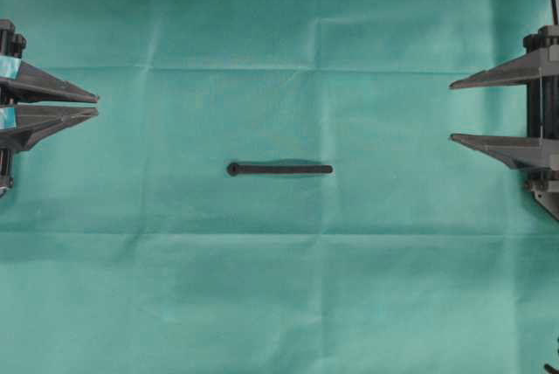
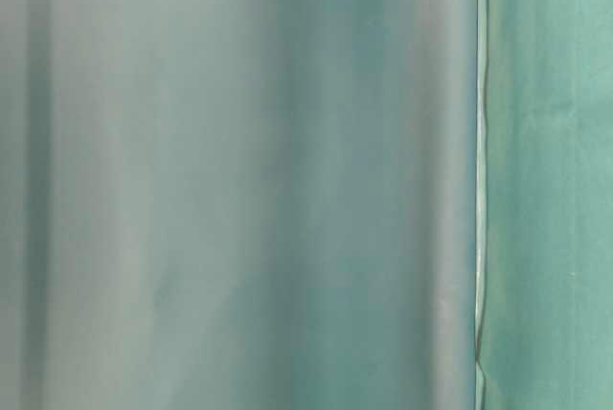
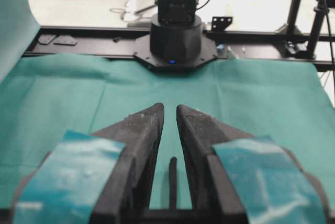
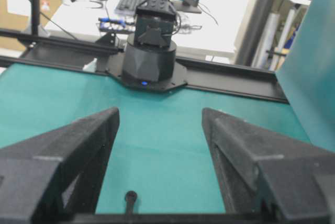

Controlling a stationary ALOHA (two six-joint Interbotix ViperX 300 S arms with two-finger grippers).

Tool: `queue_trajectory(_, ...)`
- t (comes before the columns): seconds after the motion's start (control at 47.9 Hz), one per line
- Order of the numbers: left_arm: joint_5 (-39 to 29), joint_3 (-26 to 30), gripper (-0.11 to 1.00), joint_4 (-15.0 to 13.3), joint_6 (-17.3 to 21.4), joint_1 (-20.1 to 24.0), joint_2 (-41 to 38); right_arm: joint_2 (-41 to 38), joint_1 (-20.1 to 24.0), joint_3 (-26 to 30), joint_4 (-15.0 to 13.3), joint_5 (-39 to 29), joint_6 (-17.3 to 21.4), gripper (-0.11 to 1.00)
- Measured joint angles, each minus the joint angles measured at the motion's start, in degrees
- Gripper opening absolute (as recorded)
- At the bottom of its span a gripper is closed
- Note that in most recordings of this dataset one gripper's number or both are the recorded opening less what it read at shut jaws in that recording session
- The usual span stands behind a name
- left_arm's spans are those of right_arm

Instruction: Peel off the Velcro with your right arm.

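Observation:
The Velcro (image 1: 279, 169) is a thin black strip lying flat on the green cloth at mid-table, its rounded knob at the left end. My right gripper (image 1: 452, 112) hovers at the right edge, its all-black fingers wide open and empty, well short of the strip. From the right wrist, only the knob end of the Velcro (image 4: 130, 197) shows low between the spread fingers of the right gripper (image 4: 160, 113). At the left edge, my left gripper (image 1: 96, 104) keeps a narrow gap. In its wrist view the left gripper (image 3: 170, 110) frames the Velcro (image 3: 172, 182), which lies on the cloth beyond it, untouched.
A green cloth (image 1: 279, 304) covers the table, with faint fold lines. Each wrist view shows the opposite arm's base (image 3: 175, 38) (image 4: 149, 62) on a black rail at the far edge. The table-level view holds only blurred green cloth (image 2: 239, 180).

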State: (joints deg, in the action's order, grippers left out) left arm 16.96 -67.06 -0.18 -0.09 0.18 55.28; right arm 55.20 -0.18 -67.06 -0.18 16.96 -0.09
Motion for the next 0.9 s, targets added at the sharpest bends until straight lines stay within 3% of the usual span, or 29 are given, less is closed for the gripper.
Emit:
queue_trajectory(0.042,0.4,-0.2,0.22,-0.2,0.4,-0.1,0.0,0.0,0.1,-0.3,0.0,0.0,0.2,0.22)
queue_trajectory(0.146,1.7,-0.9,0.03,-0.6,0.3,-0.1,0.0,-0.2,-0.2,-1.1,-0.1,0.1,0.2,0.02)
queue_trajectory(0.229,2.0,-1.4,0.00,-0.6,0.3,-0.1,0.1,-0.2,-0.9,-1.7,0.0,0.0,0.2,-0.07)
queue_trajectory(0.521,2.1,-2.4,0.00,-0.7,0.3,-0.1,-0.5,-0.3,-1.3,-2.5,-0.1,0.0,0.2,-0.08)
queue_trajectory(0.626,2.5,-2.5,0.01,-0.7,0.3,0.0,-1.1,-0.3,-1.2,-2.7,0.0,0.1,0.2,0.01)
queue_trajectory(0.688,3.0,-2.4,0.07,-0.7,0.4,-0.1,-1.4,-0.3,-1.3,-2.9,0.0,0.1,0.2,0.11)
queue_trajectory(0.772,3.9,-2.5,0.26,-0.7,0.4,-0.1,-1.8,-0.4,-1.3,-3.1,0.0,0.2,0.2,0.32)
queue_trajectory(0.855,4.4,-2.4,0.52,-0.7,0.5,-0.1,-2.4,-0.3,-1.3,-3.1,0.0,0.4,0.2,0.57)
queue_trajectory(0.897,4.5,-2.4,0.64,-0.7,0.4,-0.1,-2.5,-0.3,-1.3,-3.1,0.0,0.6,0.1,0.63)
